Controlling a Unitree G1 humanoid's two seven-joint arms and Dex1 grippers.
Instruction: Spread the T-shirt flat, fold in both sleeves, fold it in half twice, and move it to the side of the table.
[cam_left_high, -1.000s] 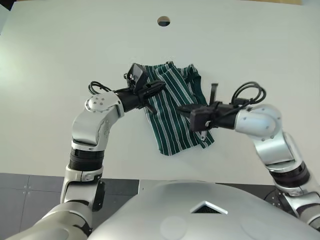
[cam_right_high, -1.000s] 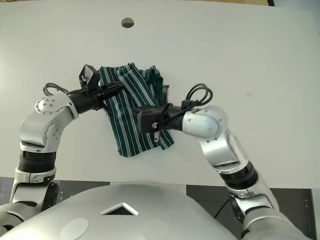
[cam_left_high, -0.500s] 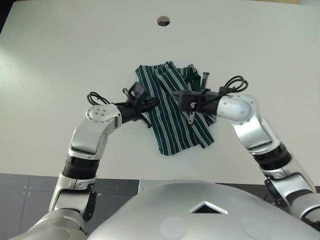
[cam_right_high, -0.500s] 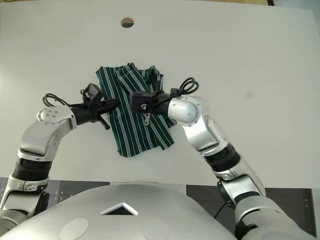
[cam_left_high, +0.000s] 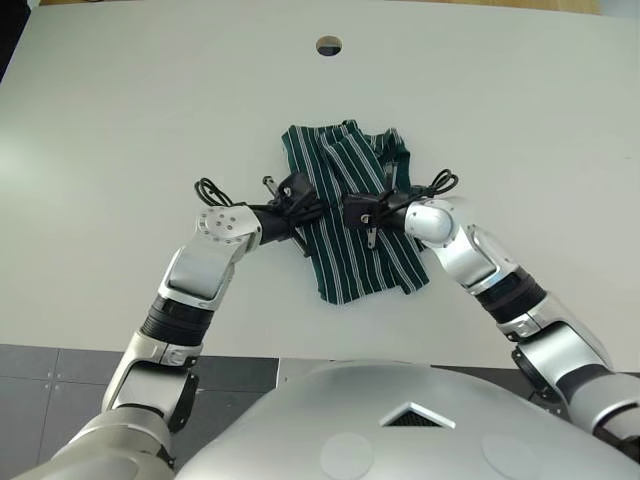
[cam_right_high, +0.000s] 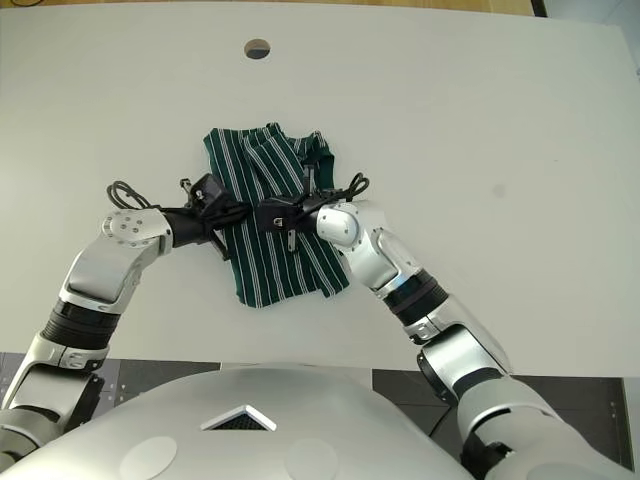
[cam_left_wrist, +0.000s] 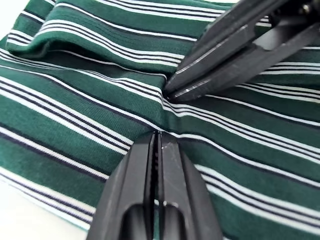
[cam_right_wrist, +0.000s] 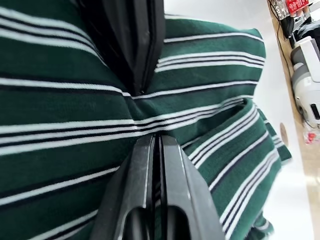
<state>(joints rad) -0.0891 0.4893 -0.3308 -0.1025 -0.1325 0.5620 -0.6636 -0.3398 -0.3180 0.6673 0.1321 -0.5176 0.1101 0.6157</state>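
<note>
White table; the striped T-shirt lies bunched at centre frame; left gripper and right gripper meet tip to tip, fingers closed, each pressing on the cloth; such shut tips could slip when pulled apart.

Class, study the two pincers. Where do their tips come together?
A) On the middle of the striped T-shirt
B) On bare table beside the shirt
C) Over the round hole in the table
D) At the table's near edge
A: the left pincer and right pincer, both shut, point tip to tip on the green striped T-shirt.
</note>
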